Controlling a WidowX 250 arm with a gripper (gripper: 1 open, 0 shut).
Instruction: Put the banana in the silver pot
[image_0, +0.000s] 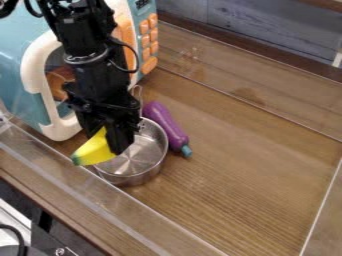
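Observation:
My gripper (110, 138) is shut on the yellow banana (94, 151), which sticks out to the lower left of the black fingers (120, 130). It hangs over the left rim of the silver pot (138, 165), partly over the pot and partly outside it. The pot stands on the wooden table, just right of the toy microwave. The pot looks empty inside, though the arm covers part of it.
A purple eggplant (167, 126) with a teal stem lies against the pot's right side. The teal-and-white toy microwave (38, 85) stands close on the left. A clear wall (80, 195) borders the front edge of the wooden table (254, 150).

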